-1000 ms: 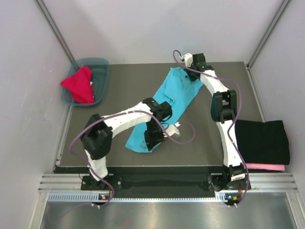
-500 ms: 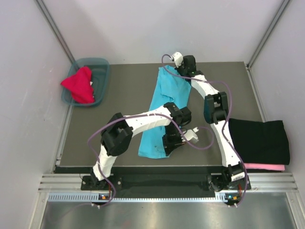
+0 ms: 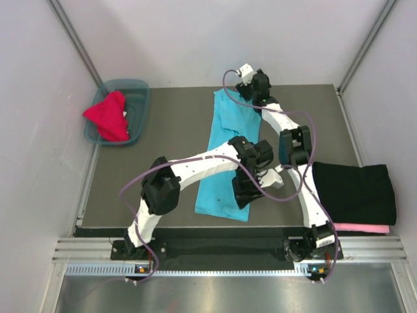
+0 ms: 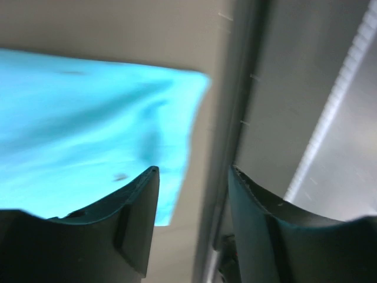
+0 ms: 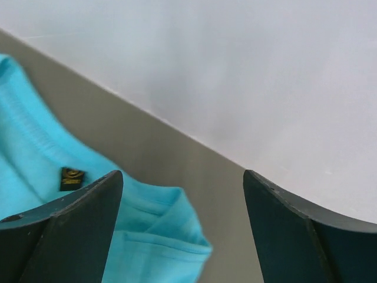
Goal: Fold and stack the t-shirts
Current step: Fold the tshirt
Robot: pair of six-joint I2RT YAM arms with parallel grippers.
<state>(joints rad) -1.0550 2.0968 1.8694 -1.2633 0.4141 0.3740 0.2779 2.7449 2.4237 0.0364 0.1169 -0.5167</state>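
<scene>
Pale walls enclose a dark grey table with an aluminium front rail.

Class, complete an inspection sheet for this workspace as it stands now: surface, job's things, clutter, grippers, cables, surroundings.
Surface: dark table, flat, bare around the work.
Job's things: blue t-shirt laid out lengthwise at the centre; red t-shirt bunched in the bin at far left; black folded shirt on a pink one at near right.
Clutter: nothing seen.
Grippers: left gripper at the blue shirt's near corner, jaws open; right gripper over its collar, jaws open.
Cables: purple cables loop along both arms, some over the shirt.
Surroundings: white walls; metal rail at the near edge.
</scene>
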